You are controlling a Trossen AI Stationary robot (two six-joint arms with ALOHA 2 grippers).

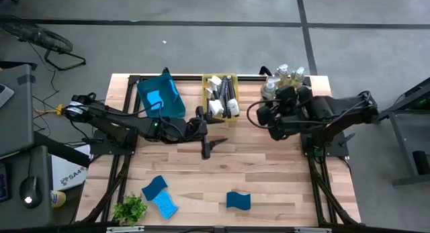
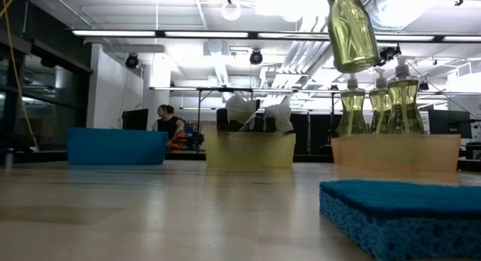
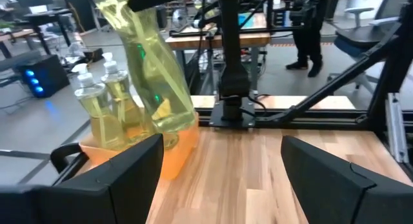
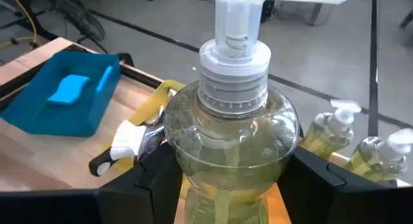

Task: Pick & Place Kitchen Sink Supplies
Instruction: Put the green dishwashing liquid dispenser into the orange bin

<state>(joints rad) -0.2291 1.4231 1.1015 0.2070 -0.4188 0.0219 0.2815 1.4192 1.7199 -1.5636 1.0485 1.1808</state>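
My right gripper [image 4: 229, 166] is shut on a clear bottle of yellow-green liquid [image 4: 229, 127] with a pale pump top, held in the air by the orange bin [image 2: 394, 152] at the table's far right. Several like bottles [image 2: 379, 103] stand in that bin. My left gripper [image 1: 200, 125] is open at mid-table, beside the yellow bin [image 1: 220, 95] of white-headed brushes, and touches nothing. Three blue sponges [image 1: 154, 187] [image 1: 166, 205] [image 1: 238, 201] lie by the near edge. My right gripper pinches the bottle's rounded body [image 4: 187, 146] just under its shoulder, one finger [image 4: 155, 179] on each side. The bottle [image 2: 353, 35] is lifted clear of table and bin and tilted, as the left wrist view shows [image 3: 158, 75].
A blue bin [image 1: 161, 95] holding two sponges stands at the far left, next to the yellow bin. A small green plant [image 1: 130, 209] sits at the near left corner. Bare wood lies mid-table between the bins and the sponges. People show in the room beyond.
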